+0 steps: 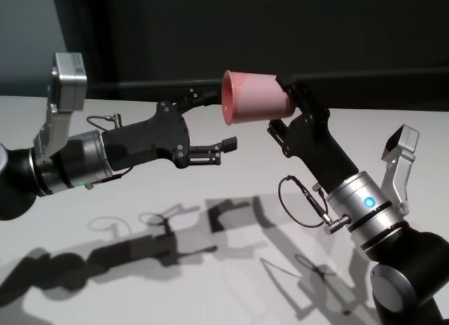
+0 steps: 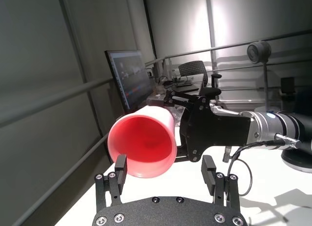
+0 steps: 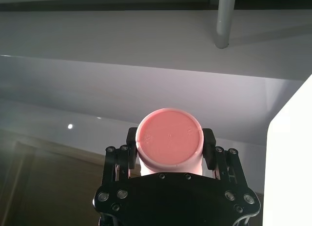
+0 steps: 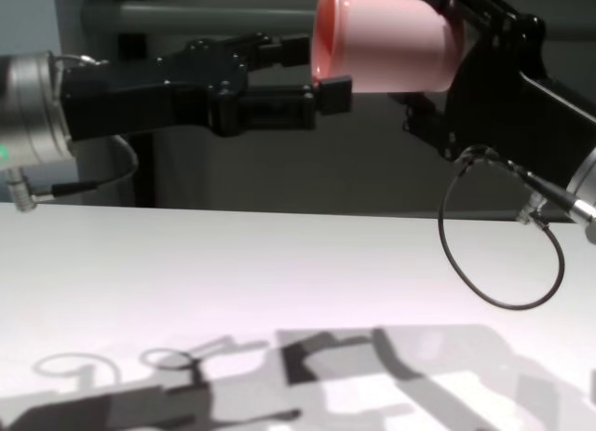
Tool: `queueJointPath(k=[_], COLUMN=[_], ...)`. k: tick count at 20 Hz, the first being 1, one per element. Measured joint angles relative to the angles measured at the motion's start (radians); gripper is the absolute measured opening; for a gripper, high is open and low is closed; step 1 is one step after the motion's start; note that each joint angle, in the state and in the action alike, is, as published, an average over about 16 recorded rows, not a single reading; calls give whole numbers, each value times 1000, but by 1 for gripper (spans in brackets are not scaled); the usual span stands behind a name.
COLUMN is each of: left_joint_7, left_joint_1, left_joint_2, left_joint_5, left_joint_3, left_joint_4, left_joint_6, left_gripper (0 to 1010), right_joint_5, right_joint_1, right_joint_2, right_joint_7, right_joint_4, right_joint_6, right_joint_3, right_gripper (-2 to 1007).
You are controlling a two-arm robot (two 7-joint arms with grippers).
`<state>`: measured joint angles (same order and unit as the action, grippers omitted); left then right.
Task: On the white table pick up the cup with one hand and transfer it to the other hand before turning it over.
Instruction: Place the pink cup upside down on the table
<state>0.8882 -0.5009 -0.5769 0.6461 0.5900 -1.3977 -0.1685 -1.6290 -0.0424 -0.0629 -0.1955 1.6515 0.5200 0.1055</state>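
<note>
The pink cup hangs in the air above the white table, lying sideways with its rim turned toward my left arm. My right gripper is shut on the cup near its base, and in the right wrist view the fingers press on both sides of the cup. My left gripper stands open at the rim, with its fingers spread wider than the cup. There is a gap between the lower finger and the cup.
A thin black cable loop hangs under my right wrist above the table. Only the arms' shadows lie on the tabletop. A dark wall runs behind the table's far edge.
</note>
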Motion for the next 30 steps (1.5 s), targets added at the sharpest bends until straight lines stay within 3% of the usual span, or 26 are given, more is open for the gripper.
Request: queueJointPath(k=[6,12,21,30], left_joint_7=[-91,-218,-379,-477], left_joint_1=[73,149,243,323], left_joint_2=[-46,-69,-71,-56], left_joint_5=[3,-12,-54,-74], left_joint_3=[-57,-123,-205,-263], left_joint_4=[-57,-103,-135,-128], left_joint_6=[2,-3,-12,-6], left_gripper=[1001,1001,1001,1001], right_joint_5=[0,0,0,0], right_joint_1=[0,0,0,0], right_joint_2=[0,0,0,0], right_joint_7=[0,0,0,0], right_joint_4=[0,0,0,0], right_joint_6=[0,0,0,0], right_joint_3=[0,0,0,0], right_gripper=[763,763,763,763])
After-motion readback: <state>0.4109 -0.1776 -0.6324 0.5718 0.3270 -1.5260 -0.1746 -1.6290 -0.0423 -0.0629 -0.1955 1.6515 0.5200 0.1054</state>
